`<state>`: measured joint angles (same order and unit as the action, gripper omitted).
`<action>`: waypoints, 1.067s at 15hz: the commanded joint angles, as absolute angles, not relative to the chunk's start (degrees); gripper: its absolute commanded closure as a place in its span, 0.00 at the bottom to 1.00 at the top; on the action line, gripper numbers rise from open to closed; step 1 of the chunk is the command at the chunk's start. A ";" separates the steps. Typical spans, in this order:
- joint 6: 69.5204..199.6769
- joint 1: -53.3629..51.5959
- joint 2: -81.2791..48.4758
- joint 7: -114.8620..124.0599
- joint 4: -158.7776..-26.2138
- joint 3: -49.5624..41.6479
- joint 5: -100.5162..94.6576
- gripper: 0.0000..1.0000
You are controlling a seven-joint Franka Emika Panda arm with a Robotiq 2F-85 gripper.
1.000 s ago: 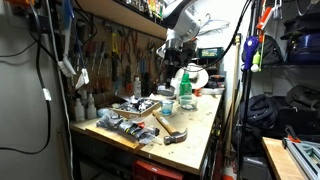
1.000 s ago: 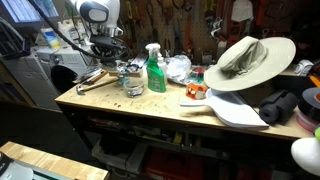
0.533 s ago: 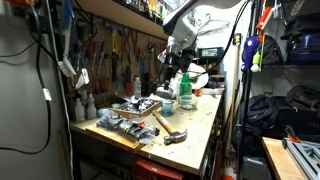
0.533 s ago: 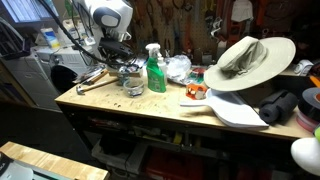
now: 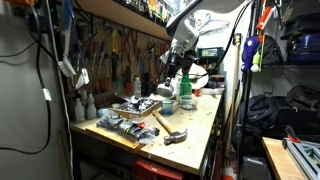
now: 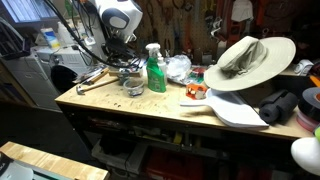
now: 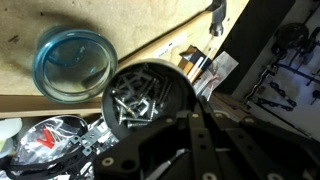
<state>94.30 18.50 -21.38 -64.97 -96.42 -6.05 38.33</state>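
Wrist view: jaws grip rim of black cup of screws [image 7: 140,95] beside glass jar [image 7: 75,62]; spread unclear.

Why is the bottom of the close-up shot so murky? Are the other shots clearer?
Wrist view: the bottom of the frame is dark, close and out of focus; the cup of screws and glass jar are sharper. In an exterior view the spray bottle is evenly lit.

Cluttered workshop, wooden bench [image 5: 205,125] against a wall [image 5: 108,58] of hung tools [image 5: 120,45], shelf [image 5: 118,12] overhead, dark cables [image 5: 44,60] hanging at one side, storage racks [image 5: 296,50] beyond, dim indoor light.
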 commanded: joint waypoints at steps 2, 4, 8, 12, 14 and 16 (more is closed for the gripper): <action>89.79 20.44 -23.85 -67.53 -93.50 -5.78 42.30 0.99; 88.75 20.83 -24.51 -67.93 -92.85 -5.89 43.42 0.99; 86.75 21.67 -25.57 -68.64 -92.13 -6.11 45.57 0.99; 84.67 22.75 -26.56 -69.66 -91.66 -6.35 47.61 0.99; 84.04 23.13 -26.93 -70.03 -91.61 -6.49 48.56 0.99; 83.23 23.50 -27.20 -70.36 -91.62 -6.68 49.40 0.99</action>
